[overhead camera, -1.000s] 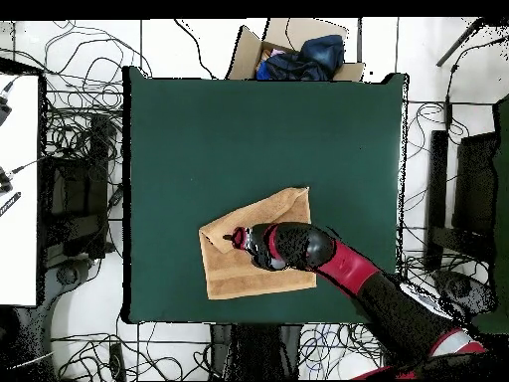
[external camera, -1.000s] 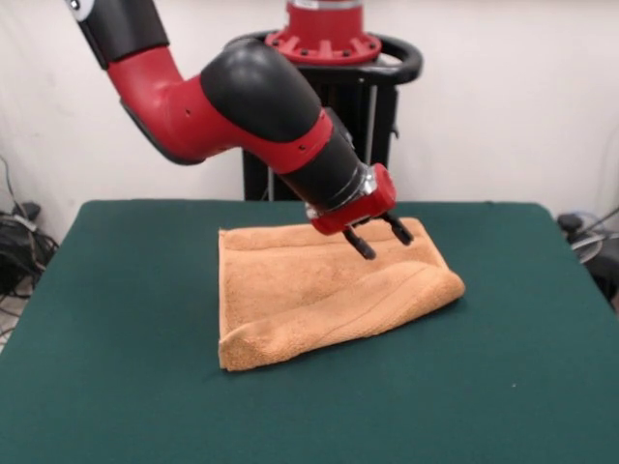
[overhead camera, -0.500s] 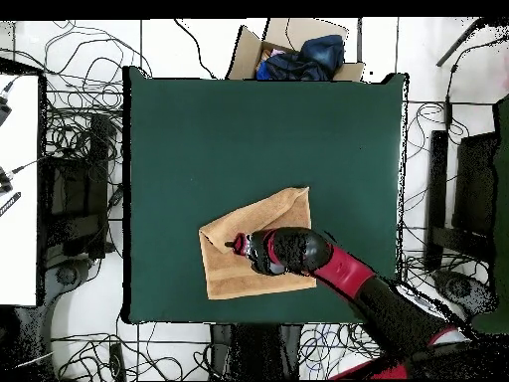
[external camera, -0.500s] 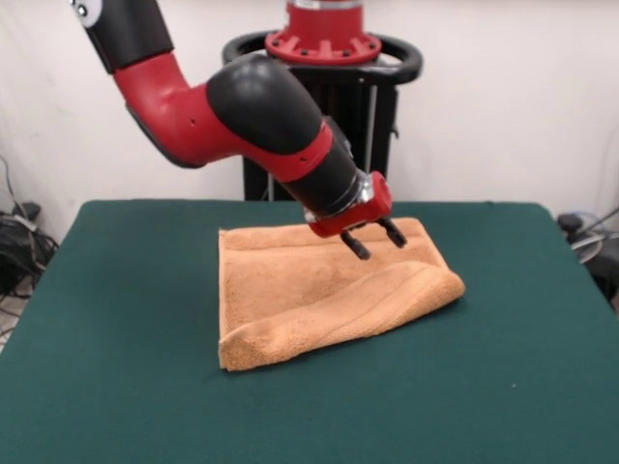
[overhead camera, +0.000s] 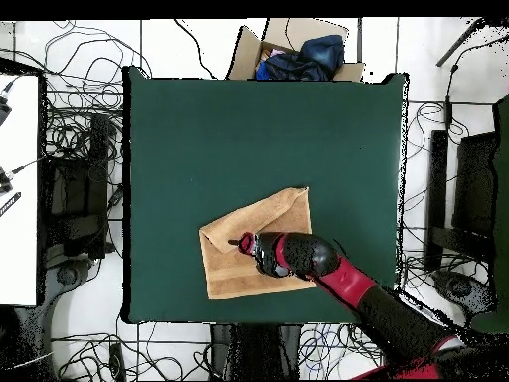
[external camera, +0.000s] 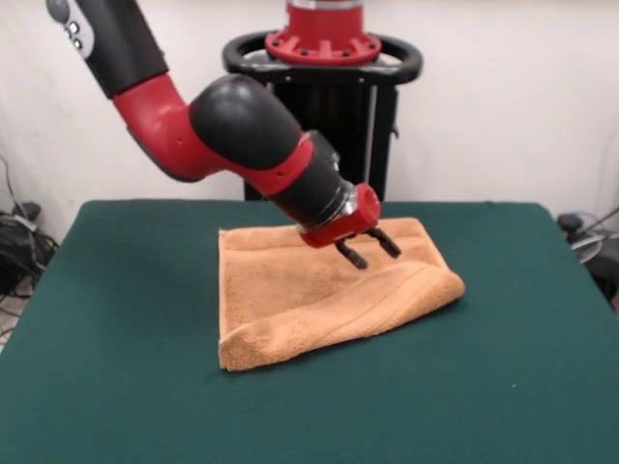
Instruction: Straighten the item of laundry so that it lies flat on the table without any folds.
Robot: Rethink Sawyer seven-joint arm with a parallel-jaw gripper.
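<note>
The orange-tan towel (external camera: 309,300) lies on the dark green table (external camera: 116,387), folded double, with a thick rolled fold along its near edge in the front view. It also shows in the overhead view (overhead camera: 231,274), near the table's (overhead camera: 199,149) bottom edge. My gripper (external camera: 368,250) hangs just above the towel's far right part, fingers spread open and empty. In the overhead view the gripper (overhead camera: 242,242) is over the towel's middle left. No label shows.
The robot pedestal (external camera: 324,58) stands behind the table's far edge. A cardboard box with dark blue cloth (overhead camera: 298,55) sits beyond the table's top edge in the overhead view. Cables cover the floor around the table.
The arm has swung slightly left in the front view and the gripper has shifted a little left over the towel, staying open. The towel has not moved.
</note>
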